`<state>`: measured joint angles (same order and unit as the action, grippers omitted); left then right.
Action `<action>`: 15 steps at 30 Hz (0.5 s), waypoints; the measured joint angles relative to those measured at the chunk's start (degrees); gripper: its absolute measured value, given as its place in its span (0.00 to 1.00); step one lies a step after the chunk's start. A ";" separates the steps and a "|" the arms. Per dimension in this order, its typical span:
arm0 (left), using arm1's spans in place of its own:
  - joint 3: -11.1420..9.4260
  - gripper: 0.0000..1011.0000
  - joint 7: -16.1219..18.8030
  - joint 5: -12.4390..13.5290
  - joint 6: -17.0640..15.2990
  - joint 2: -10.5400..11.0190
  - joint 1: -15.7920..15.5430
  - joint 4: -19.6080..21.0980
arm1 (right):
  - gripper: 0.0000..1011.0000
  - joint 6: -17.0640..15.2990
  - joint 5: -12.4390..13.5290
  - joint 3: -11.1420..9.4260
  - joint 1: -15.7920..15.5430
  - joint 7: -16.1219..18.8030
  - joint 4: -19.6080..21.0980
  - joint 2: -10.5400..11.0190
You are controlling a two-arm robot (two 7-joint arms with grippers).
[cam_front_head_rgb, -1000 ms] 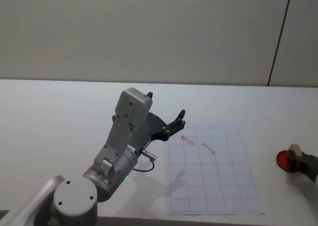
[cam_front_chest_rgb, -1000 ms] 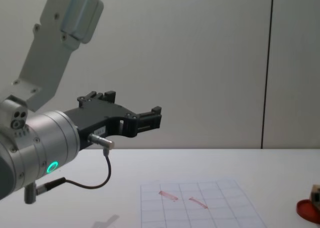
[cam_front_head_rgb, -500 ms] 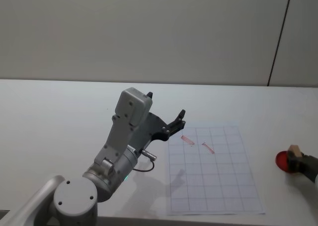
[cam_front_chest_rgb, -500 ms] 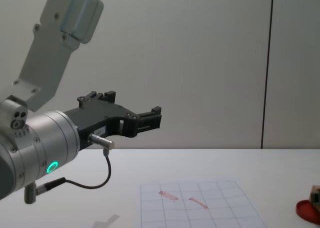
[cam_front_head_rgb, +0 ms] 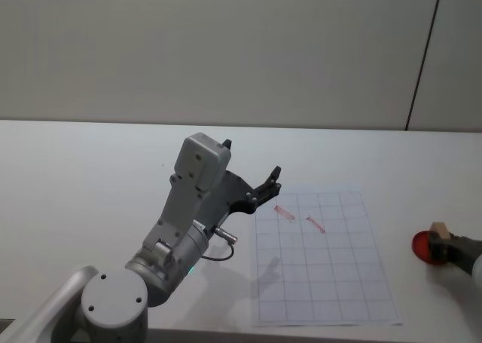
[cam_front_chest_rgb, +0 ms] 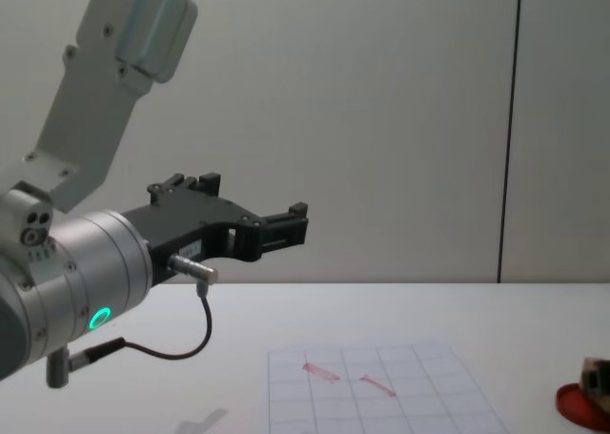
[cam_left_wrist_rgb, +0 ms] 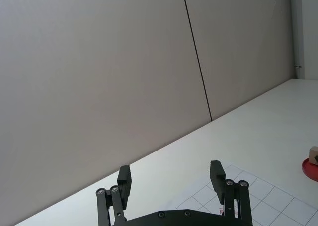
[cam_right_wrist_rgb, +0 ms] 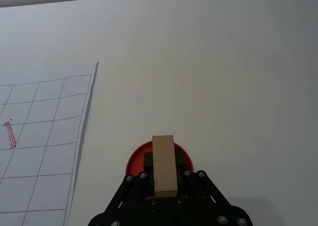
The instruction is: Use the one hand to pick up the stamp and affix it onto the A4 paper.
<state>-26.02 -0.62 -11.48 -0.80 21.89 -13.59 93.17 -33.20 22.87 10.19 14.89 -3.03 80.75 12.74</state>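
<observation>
The stamp (cam_right_wrist_rgb: pixel 164 164), a tan wooden block, stands over the red ink pad (cam_right_wrist_rgb: pixel 137 154), and my right gripper (cam_right_wrist_rgb: pixel 164 172) is shut on it. In the head view the stamp (cam_front_head_rgb: pixel 439 229) and right gripper (cam_front_head_rgb: pixel 453 246) are at the far right edge, right of the A4 paper (cam_front_head_rgb: pixel 324 260). The chest view shows the stamp (cam_front_chest_rgb: pixel 593 370) low at the right edge. The gridded paper (cam_right_wrist_rgb: pixel 39 136) carries two slanted red marks. I cannot tell whether the stamp touches the pad. My left gripper (cam_front_head_rgb: pixel 251 159) hangs open above the table, left of the paper, holding nothing.
The ink pad (cam_front_head_rgb: pixel 422 246) lies on the white table (cam_front_head_rgb: pixel 90 169) a short way right of the paper's edge. My raised left forearm (cam_front_chest_rgb: pixel 86 281) bulks large at the chest view's left. A grey wall stands behind the table.
My right gripper and the stamp have shifted slightly left, toward the paper, and the red pad beneath appears a little further left too. The left arm has not moved.
</observation>
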 joint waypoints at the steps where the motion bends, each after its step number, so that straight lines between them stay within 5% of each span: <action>1: 0.00 0.99 0.00 0.00 0.00 0.00 0.00 0.00 | 0.22 -0.68 -0.32 0.09 0.26 0.25 0.05 -0.07; 15: 0.00 0.99 0.00 0.00 0.00 0.00 0.00 0.00 | 0.22 -5.34 -1.92 0.34 1.87 1.15 -0.11 -0.42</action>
<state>-26.03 -0.63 -11.48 -0.80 21.90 -13.59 93.18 -38.54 20.95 10.53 16.76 -1.87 80.64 12.32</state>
